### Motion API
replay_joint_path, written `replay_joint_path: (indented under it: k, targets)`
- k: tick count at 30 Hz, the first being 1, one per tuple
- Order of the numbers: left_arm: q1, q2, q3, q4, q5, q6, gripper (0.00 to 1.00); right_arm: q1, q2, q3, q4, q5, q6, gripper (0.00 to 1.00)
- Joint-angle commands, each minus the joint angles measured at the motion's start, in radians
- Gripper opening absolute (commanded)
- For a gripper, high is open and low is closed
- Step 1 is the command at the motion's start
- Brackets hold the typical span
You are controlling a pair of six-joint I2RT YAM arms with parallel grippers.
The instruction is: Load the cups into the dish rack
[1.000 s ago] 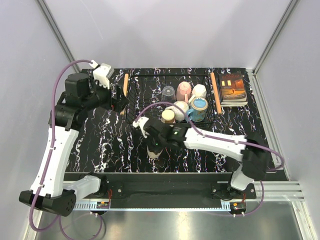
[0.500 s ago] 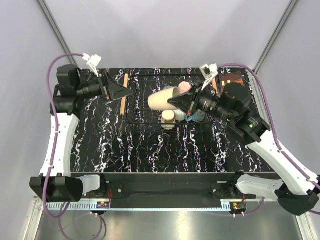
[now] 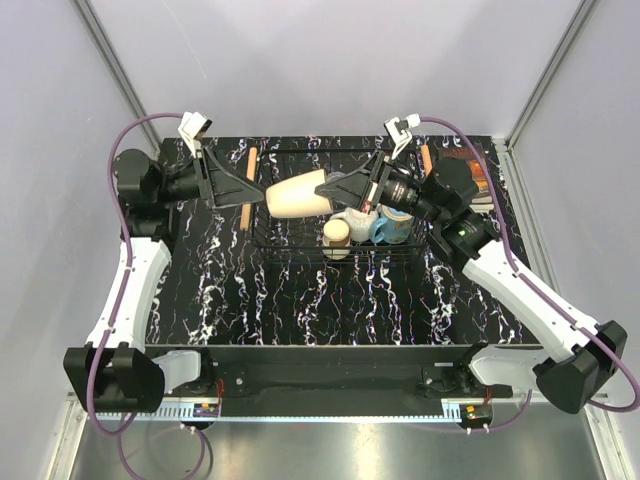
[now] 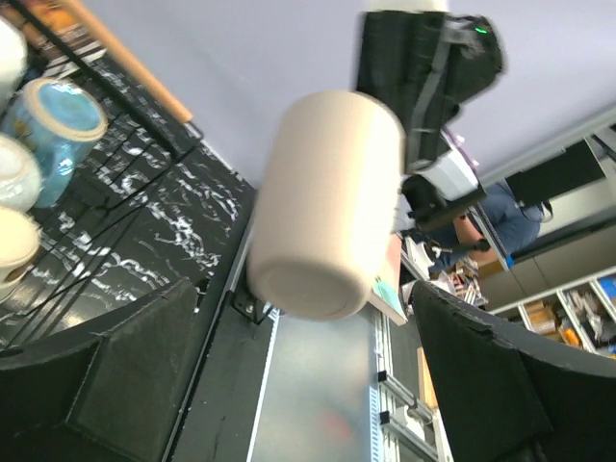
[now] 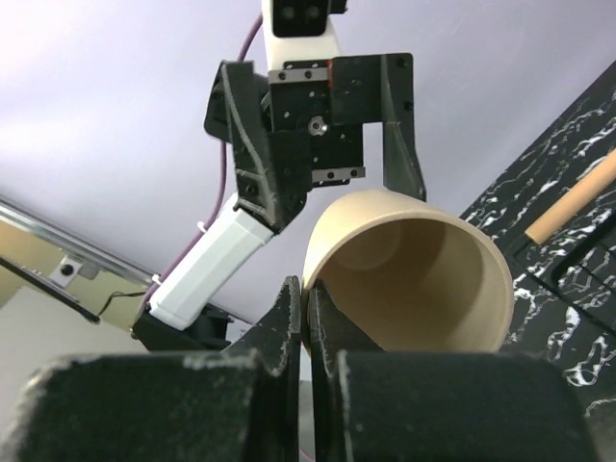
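Now the right hand (image 3: 338, 188), pinching the cream cup (image 3: 295, 196) by its rim, has swung it over the rack (image 3: 300, 242) toward the wide-open left hand (image 3: 252, 190): a handover, probably.

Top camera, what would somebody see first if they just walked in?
A cream cup hangs sideways in the air over the dish rack, in the middle of the view. The right fingers pinch its rim, while the left fingers, wide open, point at its bottom. More cups sit in the rack below.
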Motion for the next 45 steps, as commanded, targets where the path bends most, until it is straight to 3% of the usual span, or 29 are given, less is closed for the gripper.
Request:
replay_joint_path:
  k: [1,13,16,17,19,20,23,27,29,30,31,32,34,35,36,38,39,41,45]
  targets:
    - [-0.029,-0.043,-0.035,0.346,0.053,-0.235,0.99,-0.01,0.01,-0.007,0.175,-0.067,0.104,0.0]
    - [-0.081,-0.034,-0.043,0.221,0.042,-0.123,0.98,-0.012,0.079,-0.028,0.316,-0.11,0.193,0.0]
    - [-0.085,-0.032,-0.034,0.223,0.041,-0.123,0.92,-0.012,0.096,-0.037,0.348,-0.113,0.216,0.0]
    - [-0.085,-0.029,-0.032,0.223,0.041,-0.123,0.8,-0.012,0.1,-0.039,0.356,-0.114,0.221,0.0]
    - [-0.085,-0.028,-0.028,0.229,0.036,-0.122,0.66,-0.01,0.114,-0.043,0.362,-0.119,0.231,0.0]
    - [-0.085,-0.026,-0.026,0.231,0.036,-0.123,0.49,-0.012,0.119,-0.053,0.371,-0.12,0.237,0.0]
    - [-0.085,-0.015,-0.014,0.234,0.037,-0.125,0.28,-0.012,0.129,-0.062,0.367,-0.122,0.244,0.0]
    - [-0.085,0.003,0.006,0.232,0.047,-0.121,0.13,-0.012,0.131,-0.073,0.321,-0.124,0.225,0.0]
    - [-0.075,0.012,0.032,0.217,0.045,-0.111,0.07,-0.021,0.117,-0.089,0.264,-0.125,0.208,0.25]
    - [-0.062,0.026,0.044,0.161,0.044,-0.07,0.01,-0.027,0.099,-0.099,0.243,-0.127,0.184,0.35]
    - [-0.052,0.034,0.063,0.102,0.042,-0.027,0.0,-0.044,0.09,-0.108,0.221,-0.133,0.169,0.52]
    - [-0.042,0.043,0.121,0.024,0.036,0.036,0.0,-0.055,0.077,-0.114,0.139,-0.14,0.149,0.57]
    - [-0.005,0.09,0.231,-0.429,-0.051,0.371,0.0,-0.09,0.037,-0.122,0.01,-0.14,0.078,0.63]
    - [-0.003,0.116,0.302,-0.61,-0.096,0.503,0.0,-0.102,0.019,-0.141,-0.029,-0.131,0.06,0.71]
    - [-0.003,0.142,0.437,-0.886,-0.192,0.697,0.0,-0.111,-0.022,-0.151,-0.066,-0.121,0.015,0.73]
    - [-0.006,0.192,0.503,-0.996,-0.307,0.774,0.0,-0.139,-0.067,-0.183,-0.171,-0.095,-0.026,0.75]
    - [-0.021,0.213,0.59,-1.106,-0.472,0.864,0.0,-0.145,-0.11,-0.188,-0.223,-0.081,-0.073,0.76]
    - [-0.055,0.288,0.684,-1.255,-0.641,0.946,0.0,-0.151,-0.179,-0.204,-0.325,-0.036,-0.138,0.77]
    - [-0.178,0.363,0.775,-1.334,-1.049,1.084,0.0,-0.153,-0.286,-0.217,-0.458,0.057,-0.204,0.77]
